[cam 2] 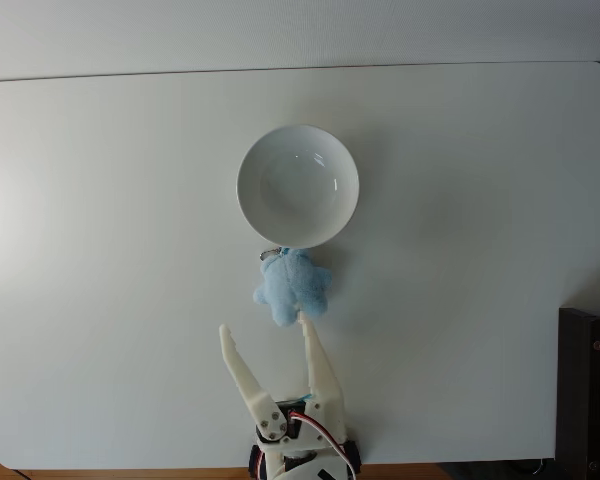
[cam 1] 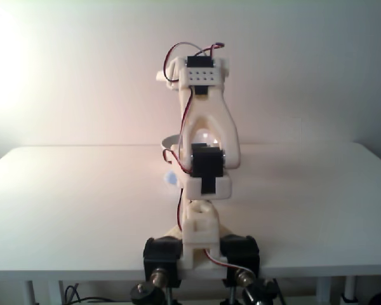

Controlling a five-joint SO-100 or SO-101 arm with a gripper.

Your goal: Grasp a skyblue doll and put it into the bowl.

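Lying on the white bench (cam 2: pixel 100 250), just near of the bowl (cam 2: pixel 298 186): skyblue doll (cam 2: pixel 292 287), looking soft, light, squashy. Pincer (cam 2: pixel 264 325) gaping wide, empty, right fingertip reaching its near edge. Likely best squeezing across the plump middle.

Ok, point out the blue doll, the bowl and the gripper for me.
Blue doll (cam 2: pixel 292 287): fixed view from above, middle of its body.
Bowl (cam 2: pixel 298 186): fixed view from above, bare inner floor.
Gripper (cam 2: pixel 266 330): fixed view from above, midway between its open jaws' tips.
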